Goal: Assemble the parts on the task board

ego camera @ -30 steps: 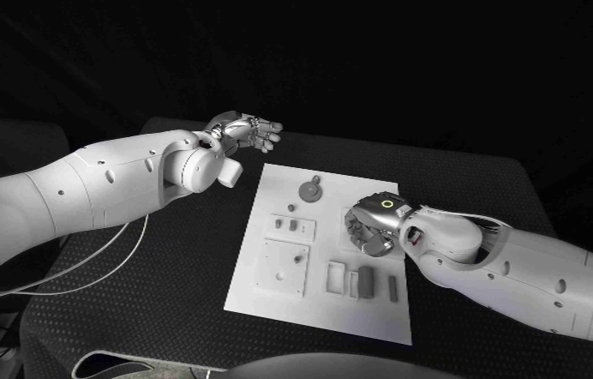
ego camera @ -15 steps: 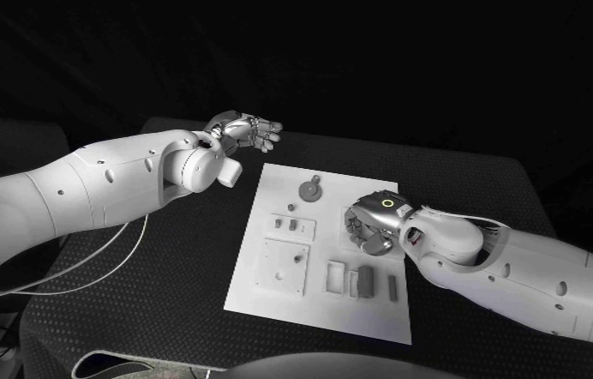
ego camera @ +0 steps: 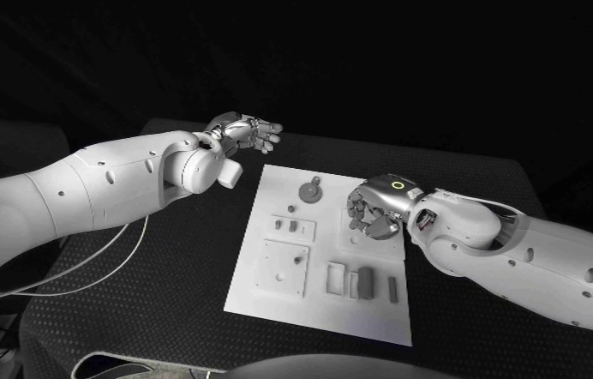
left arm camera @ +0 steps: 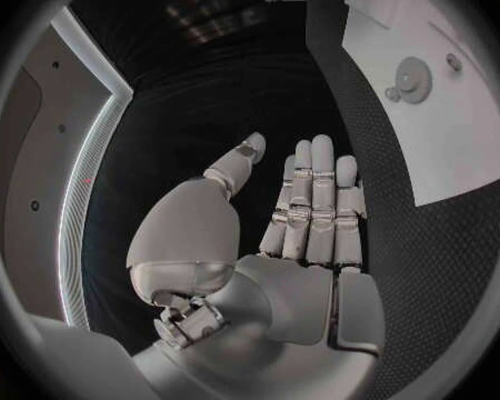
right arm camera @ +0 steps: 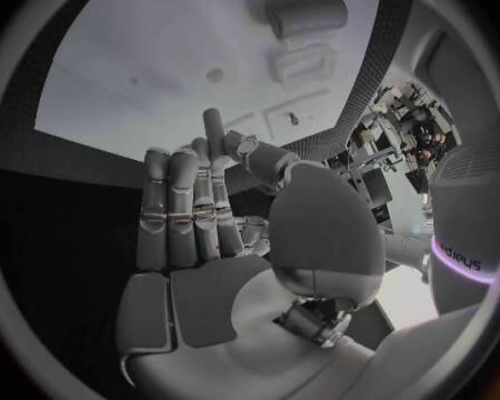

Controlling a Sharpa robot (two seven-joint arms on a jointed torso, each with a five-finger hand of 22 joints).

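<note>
Left hand [ego camera: 248, 129]: empty, fingers extended, beyond task board [ego camera: 371, 315] | Right hand [ego camera: 371, 212]: over board, thumb meeting a finger, holding a small grey cylinder.

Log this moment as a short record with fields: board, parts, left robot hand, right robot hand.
board: white task board flat on the black table
parts: small grey parts lie along the board's near edge; a round part lies near its far edge
left robot hand: off the board, past its far left corner, fingers extended, holding nothing
right robot hand: over the board's right side, thumb and fingertips pinched together; a small grey cylinder seen in its grasp
</note>
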